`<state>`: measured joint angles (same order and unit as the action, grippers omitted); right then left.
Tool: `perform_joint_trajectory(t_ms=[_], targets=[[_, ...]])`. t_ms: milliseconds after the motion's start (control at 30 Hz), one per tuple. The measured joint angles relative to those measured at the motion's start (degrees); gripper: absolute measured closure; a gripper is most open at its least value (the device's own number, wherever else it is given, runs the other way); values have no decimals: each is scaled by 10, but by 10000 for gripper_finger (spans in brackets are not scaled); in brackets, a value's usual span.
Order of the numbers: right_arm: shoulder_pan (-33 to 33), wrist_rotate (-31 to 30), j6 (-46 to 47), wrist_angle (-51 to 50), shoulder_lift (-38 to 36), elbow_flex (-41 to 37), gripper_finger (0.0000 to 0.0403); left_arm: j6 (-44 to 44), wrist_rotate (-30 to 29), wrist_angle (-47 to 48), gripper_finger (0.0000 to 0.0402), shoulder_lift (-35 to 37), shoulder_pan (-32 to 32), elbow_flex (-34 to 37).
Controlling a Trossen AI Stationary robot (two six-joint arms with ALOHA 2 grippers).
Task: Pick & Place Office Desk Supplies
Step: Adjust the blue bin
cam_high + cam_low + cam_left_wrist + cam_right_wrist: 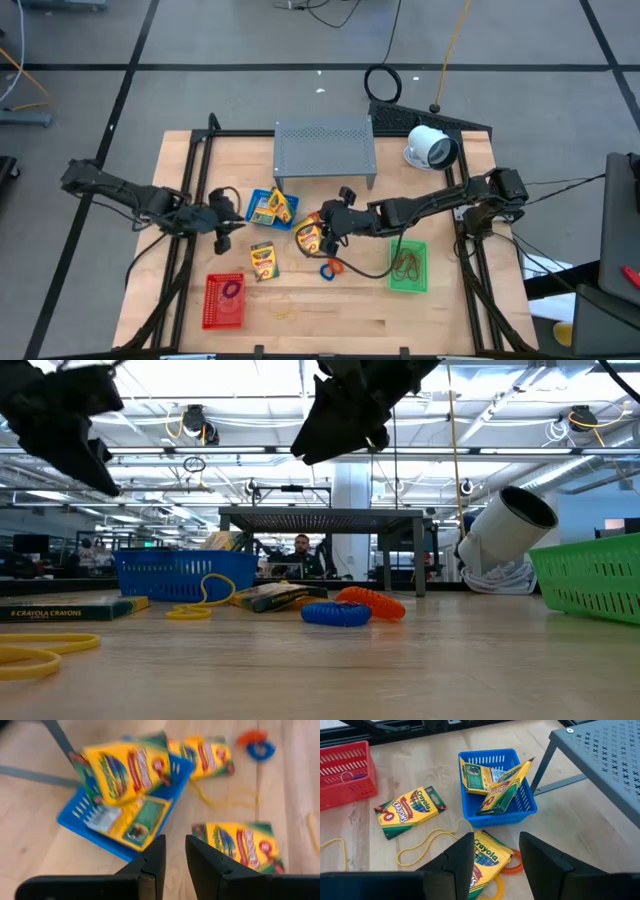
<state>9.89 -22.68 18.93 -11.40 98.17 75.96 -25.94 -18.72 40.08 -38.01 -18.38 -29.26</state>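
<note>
Red basket (224, 301): front left of the table, a purple rubber-band loop (232, 291) inside.
Left gripper (226, 217): above the table just left of the blue basket, fingers nearly together with a narrow gap, holding nothing.
Blue basket (271, 208): in front of the grey stand (325, 150), two crayon packs (495, 785) leaning inside.
Loose crayon pack (263, 260): flat on the wood between the red and blue baskets.
Right gripper (322, 226): over another crayon pack (487, 857) just right of the blue basket, fingers apart, nothing between them.
Coils: blue (335, 614) and orange (372, 602), touching, near that pack.
Green basket (408, 267): right side, tan loops inside.
Open room: bare wood along the front edge, save a yellow loop (284, 314).
</note>
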Motion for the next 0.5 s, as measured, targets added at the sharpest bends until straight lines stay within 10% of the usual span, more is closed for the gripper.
perform_joint_trajectory(t_ms=[500], targets=[[0,0,-5,-2,0,0,263,60,9,-44,393,-97,149,-3]])
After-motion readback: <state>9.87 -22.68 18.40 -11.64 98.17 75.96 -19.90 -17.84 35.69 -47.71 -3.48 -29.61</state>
